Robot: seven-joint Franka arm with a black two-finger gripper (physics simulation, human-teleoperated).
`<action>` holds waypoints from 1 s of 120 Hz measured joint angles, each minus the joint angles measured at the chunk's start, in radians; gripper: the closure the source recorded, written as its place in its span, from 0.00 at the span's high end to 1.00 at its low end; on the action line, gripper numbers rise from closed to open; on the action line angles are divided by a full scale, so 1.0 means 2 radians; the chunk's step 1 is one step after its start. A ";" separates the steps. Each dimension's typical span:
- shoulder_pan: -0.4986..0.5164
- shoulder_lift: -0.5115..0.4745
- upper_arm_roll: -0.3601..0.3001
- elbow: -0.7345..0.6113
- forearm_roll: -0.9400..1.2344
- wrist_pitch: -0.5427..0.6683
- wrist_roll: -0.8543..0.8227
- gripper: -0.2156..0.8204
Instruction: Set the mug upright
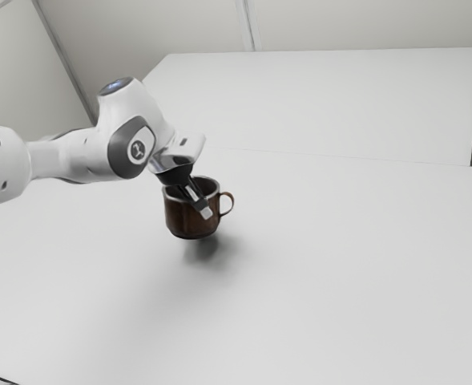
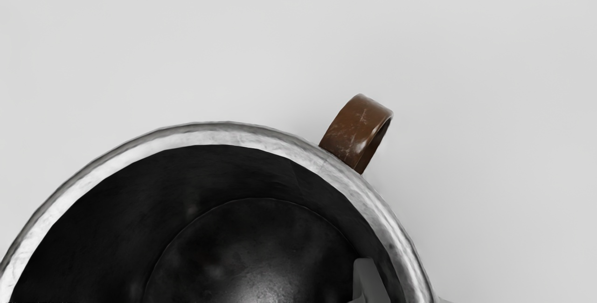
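Step in hand: lowering, I judge — the mug (image 1: 181, 219) looks near upright, mouth up
Mug: in my grip, seemingly just above the table (image 1: 324, 281), its shadow (image 1: 209, 252) below
Gripper (image 1: 199, 204): clamped on the mug's wall — one finger (image 2: 370, 278) inside, the other outside
Inside the mug: my finger; no drink that I can make out, though the bottom is dark
Next move: level the base, ease down, release once it sits flat

We are reading no words or numbers. Toward ten o'clock in the exterior view, our arm (image 1: 47, 160) is bearing a small emblem (image 1: 138, 150) on its joint cover (image 1: 122, 157); toward eleven from that, a bluish mark (image 1: 117, 84) is proving illegible.
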 joint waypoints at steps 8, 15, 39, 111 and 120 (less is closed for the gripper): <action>0.004 -0.003 -0.008 -0.018 0.037 0.029 -0.052 0.04; 0.014 -0.023 -0.021 -0.050 0.057 0.053 -0.095 0.04; -0.003 -0.121 -0.083 -0.166 0.085 0.122 -0.240 0.04; -0.002 -0.170 -0.107 -0.260 0.062 0.199 -0.506 0.04; -0.002 -0.170 -0.107 -0.259 0.059 0.199 -0.522 0.18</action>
